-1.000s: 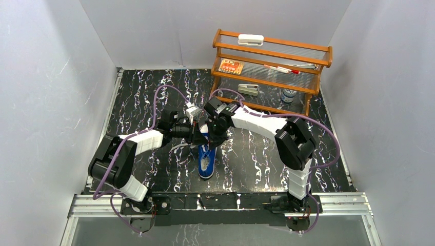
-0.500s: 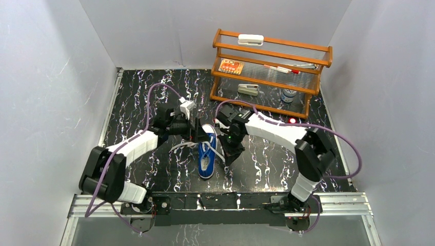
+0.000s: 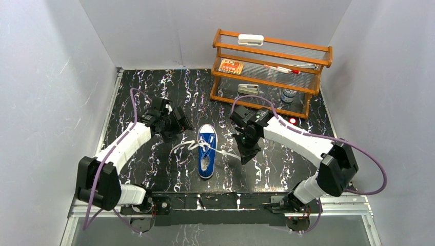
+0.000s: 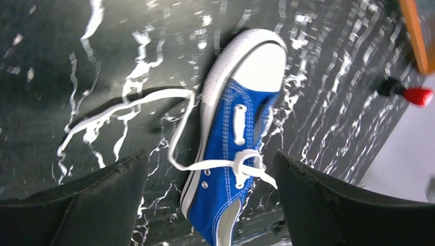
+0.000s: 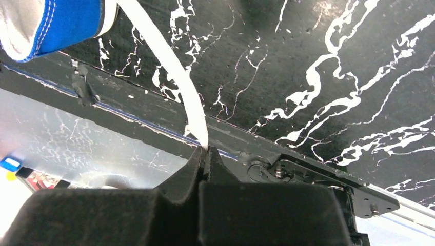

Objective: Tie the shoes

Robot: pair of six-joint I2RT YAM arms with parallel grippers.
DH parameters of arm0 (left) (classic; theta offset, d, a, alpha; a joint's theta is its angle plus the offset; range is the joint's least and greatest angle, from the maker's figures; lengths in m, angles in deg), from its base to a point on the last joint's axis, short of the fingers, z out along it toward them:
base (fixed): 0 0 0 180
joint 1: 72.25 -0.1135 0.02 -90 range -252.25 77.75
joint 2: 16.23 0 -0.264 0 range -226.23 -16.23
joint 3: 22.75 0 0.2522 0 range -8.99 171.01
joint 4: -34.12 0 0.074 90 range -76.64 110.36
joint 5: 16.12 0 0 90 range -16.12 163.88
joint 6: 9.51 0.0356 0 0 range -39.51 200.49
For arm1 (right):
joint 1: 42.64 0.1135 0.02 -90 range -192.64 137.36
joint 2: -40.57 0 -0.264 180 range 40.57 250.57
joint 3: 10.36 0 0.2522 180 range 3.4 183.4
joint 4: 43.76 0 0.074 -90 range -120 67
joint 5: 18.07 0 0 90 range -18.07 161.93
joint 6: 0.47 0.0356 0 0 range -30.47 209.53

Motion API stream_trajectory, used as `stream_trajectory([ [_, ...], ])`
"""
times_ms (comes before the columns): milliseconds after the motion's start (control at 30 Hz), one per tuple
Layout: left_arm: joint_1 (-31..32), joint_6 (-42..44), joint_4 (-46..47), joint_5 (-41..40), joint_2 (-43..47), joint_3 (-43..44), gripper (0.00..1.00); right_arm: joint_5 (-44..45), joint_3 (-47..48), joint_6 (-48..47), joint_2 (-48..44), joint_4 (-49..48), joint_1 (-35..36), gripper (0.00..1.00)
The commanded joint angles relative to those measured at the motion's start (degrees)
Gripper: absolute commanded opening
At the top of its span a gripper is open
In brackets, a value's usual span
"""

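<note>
Since a second ago both my arms have pulled away from the sneaker, which lies on the worktop, toe pointing far. My left claw stands wide and empty to its left; my right claw pinches one lace, drawn rightward.

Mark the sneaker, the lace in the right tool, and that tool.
sneaker (image 4: pixel 221 146): left wrist view, blue side panel.
lace (image 5: pixel 172 69): right wrist view, mid-strand.
right tool (image 5: pixel 205 152): right wrist view, pinched tips.
</note>
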Motion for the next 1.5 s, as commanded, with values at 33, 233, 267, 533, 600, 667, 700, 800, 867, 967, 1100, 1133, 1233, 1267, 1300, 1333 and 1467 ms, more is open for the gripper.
stream_trajectory([
  [33,-3.0,-17.8,-7.4,-0.5,-3.8,0.6,0.8,2.7,-1.4,2.9,-5.4,1.4,-0.6,0.0],
  [233,-3.6,-43.8,2.7,7.2,-9.0,-6.6,0.71,2.9,-3.4,4.3,-9.0,-0.7,-0.7,0.0],
  [267,-3.2,-44.3,4.0,8.2,-11.6,-6.0,0.76,3.0,-3.9,4.4,-9.8,-1.0,-0.7,0.0],
  [533,-0.5,-39.8,4.5,2.6,-11.9,-10.2,0.04,14.8,-2.8,8.6,-16.9,2.0,-2.7,0.0],
  [600,-0.6,-38.0,3.2,1.4,-11.1,-10.4,0.0,17.3,-2.8,9.2,-16.8,4.1,-3.8,0.0],
  [667,-0.5,-35.5,1.3,0.1,-10.6,-9.3,0.0,21.2,-3.1,11.0,-15.6,7.9,-5.6,0.0],
  [700,-0.5,-34.1,-0.1,-1.2,-10.1,-8.7,0.0,22.7,-3.5,11.6,-14.9,9.7,-7.1,0.0],
  [800,-0.7,-30.5,-4.7,-4.9,-9.1,-6.8,0.0,23.7,-6.5,9.7,-14.1,9.5,-14.4,0.0],
  [867,-0.7,-27.4,-7.2,-6.5,-9.1,-5.6,0.0,23.3,-8.2,5.9,-13.8,6.5,-21.3,0.0],
  [967,-0.6,-24.6,-8.4,-6.9,-7.8,-5.6,0.0,21.1,-9.3,1.9,-12.0,3.3,-29.5,0.0],
  [1100,-0.7,-23.4,-10.5,-8.9,-5.2,-7.7,0.0,20.4,-10.8,1.7,-10.2,1.4,-35.0,0.0],
  [1133,-0.7,-23.0,-11.0,-9.1,-4.7,-8.1,0.0,20.0,-11.1,1.4,-9.9,0.7,-36.6,0.0],
  [1233,-0.7,-21.9,-11.5,-9.9,-4.4,-8.4,0.0,17.7,-12.7,0.1,-8.6,-2.9,-43.5,0.0],
  [1267,-0.7,-21.3,-11.4,-10.1,-4.6,-8.2,0.0,16.5,-13.7,-0.4,-8.0,-4.3,-46.4,0.0],
  [1300,-0.7,-20.7,-11.5,-10.2,-5.0,-7.9,0.0,16.0,-14.0,-0.8,-7.3,-5.3,-47.2,0.0],
  [1333,-0.6,-20.1,-11.5,-9.9,-5.3,-7.5,0.0,15.9,-14.2,-1.1,-6.4,-6.1,-48.6,0.0],
  [1467,-0.7,-16.8,-10.8,-8.0,-5.2,-6.6,0.0,13.2,-13.8,-2.3,-5.3,-8.9,-49.2,0.0],
])
